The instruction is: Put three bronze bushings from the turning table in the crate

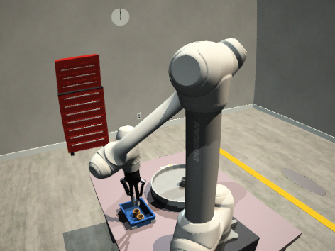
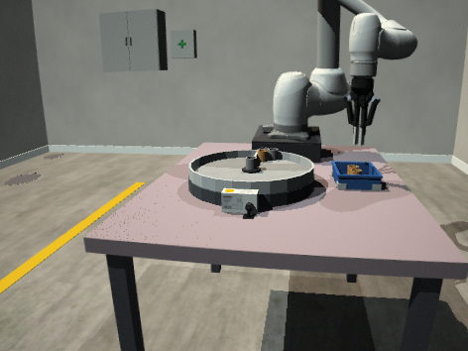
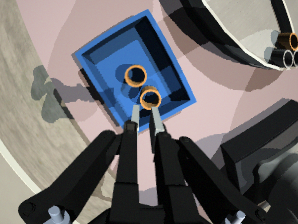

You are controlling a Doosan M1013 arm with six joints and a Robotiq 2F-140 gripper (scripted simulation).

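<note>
Two bronze bushings (image 3: 143,87), orange rings with dark bores, lie in the blue crate (image 3: 100,52) beneath the partly open, empty end effector (image 3: 145,117).

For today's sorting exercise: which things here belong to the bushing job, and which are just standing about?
Job:
- blue crate holding two bronze bushings
- turning table with one more bronze bushing and dark ones
- gripper, partly open and empty, above the crate

Standing about:
- red tool cabinet
- wall cabinet
- first-aid box

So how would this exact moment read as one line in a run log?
claw: partly open, empty, above blue crate | crate: two bronze bushings | turning table: one bronze bushing plus dark ones | phase: third pick pending
</note>
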